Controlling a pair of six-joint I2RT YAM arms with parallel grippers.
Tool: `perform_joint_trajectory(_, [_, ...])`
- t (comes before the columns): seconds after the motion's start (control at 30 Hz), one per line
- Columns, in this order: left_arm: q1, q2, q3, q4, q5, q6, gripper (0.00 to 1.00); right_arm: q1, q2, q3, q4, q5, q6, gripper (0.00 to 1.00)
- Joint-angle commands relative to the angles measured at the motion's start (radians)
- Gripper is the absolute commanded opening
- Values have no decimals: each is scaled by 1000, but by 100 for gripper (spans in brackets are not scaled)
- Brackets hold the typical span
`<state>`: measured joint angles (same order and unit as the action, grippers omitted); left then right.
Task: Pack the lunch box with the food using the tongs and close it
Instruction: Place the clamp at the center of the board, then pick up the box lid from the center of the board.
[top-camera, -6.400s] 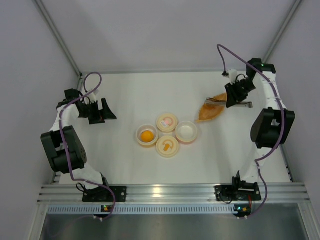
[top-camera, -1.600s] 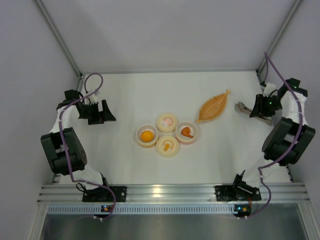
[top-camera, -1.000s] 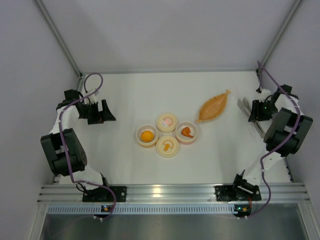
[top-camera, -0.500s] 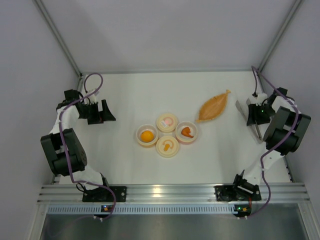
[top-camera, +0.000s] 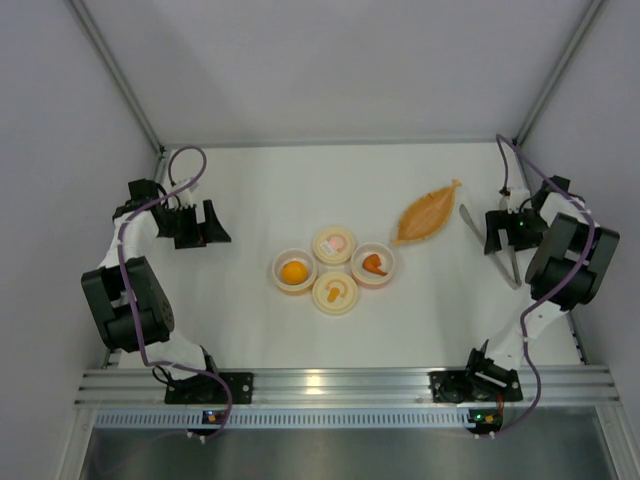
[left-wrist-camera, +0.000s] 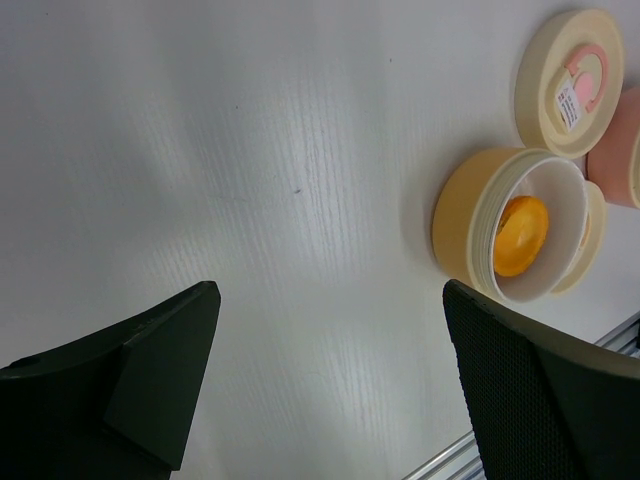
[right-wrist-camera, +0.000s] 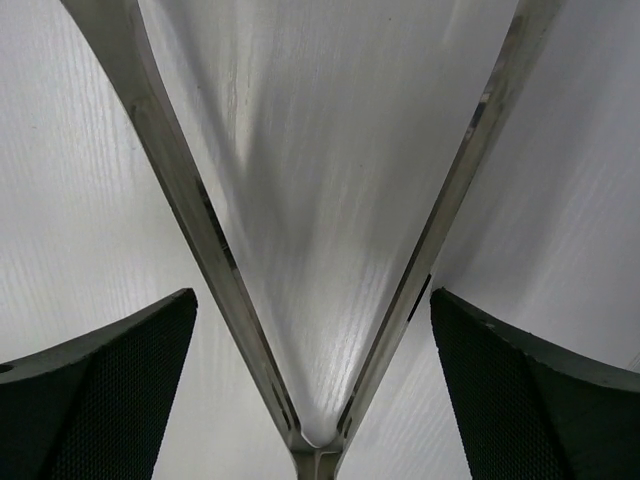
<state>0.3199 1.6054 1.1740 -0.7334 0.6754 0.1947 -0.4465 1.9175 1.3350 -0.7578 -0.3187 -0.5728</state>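
The lunch box stands at mid-table: a yellow tub (top-camera: 294, 271) holding the orange ball (top-camera: 294, 270), and a pink tub (top-camera: 373, 264) holding the orange wedge (top-camera: 374, 264). Its two cream lids (top-camera: 334, 243) (top-camera: 335, 291) lie beside them. The silver tongs (top-camera: 513, 270) lie on the table at the right, spread in a V (right-wrist-camera: 190, 230). My right gripper (top-camera: 497, 228) (right-wrist-camera: 312, 300) is open, a finger outside each tong arm near the joint. At the far left my left gripper (top-camera: 205, 222) (left-wrist-camera: 330, 300) is open and holds nothing. Its view shows the yellow tub (left-wrist-camera: 455, 215) and ball (left-wrist-camera: 520, 235).
An orange leaf-shaped dish (top-camera: 428, 212) lies between the tubs and the right gripper. The enclosure's walls and corner posts stand close behind both arms. A metal rail (top-camera: 340, 385) runs along the near edge.
The right gripper has opened, and the tongs' arms have sprung apart on the table. That gripper has moved right and down to the table. The left arm has not moved.
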Motion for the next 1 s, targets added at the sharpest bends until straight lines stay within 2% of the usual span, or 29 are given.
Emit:
perform_joint_trajectory(0.0, [-1, -41, 4, 5, 10, 37, 98, 9, -73, 47, -38, -23, -24, 99])
perform_joint_trajectory(0.2, [1, -58, 21, -14, 32, 61, 98, 8, -152, 183, -149, -106, -38, 99])
perform_joint_trajectory(0.43, [-31, -114, 29, -63, 20, 195, 98, 35, -251, 323, -305, -273, -24, 100])
perform_joint_trajectory(0.53, [-125, -156, 33, -54, -94, 238, 98, 80, -304, 296, -305, -295, -7, 99])
perform_joint_trajectory(0.63, [-319, -174, 45, -38, -285, 287, 97, 132, -354, 244, -291, -318, 13, 99])
perform_joint_trajectory(0.67, [-434, -176, 50, -32, -322, 302, 96, 147, -374, 231, -285, -322, 27, 100])
perform_joint_trajectory(0.73, [-508, -147, 68, -23, -385, 311, 95, 196, -388, 190, -267, -321, 43, 99])
perform_joint_trajectory(0.77, [-556, -121, 114, -30, -393, 305, 95, 212, -400, 176, -258, -318, 65, 98])
perform_joint_trajectory(0.9, [-601, 55, 314, -92, -390, 203, 85, 261, -417, 122, -221, -321, 108, 97])
perform_joint_trajectory(0.97, [-610, 157, 437, -156, -329, 183, 81, 267, -417, 121, -233, -341, 97, 93])
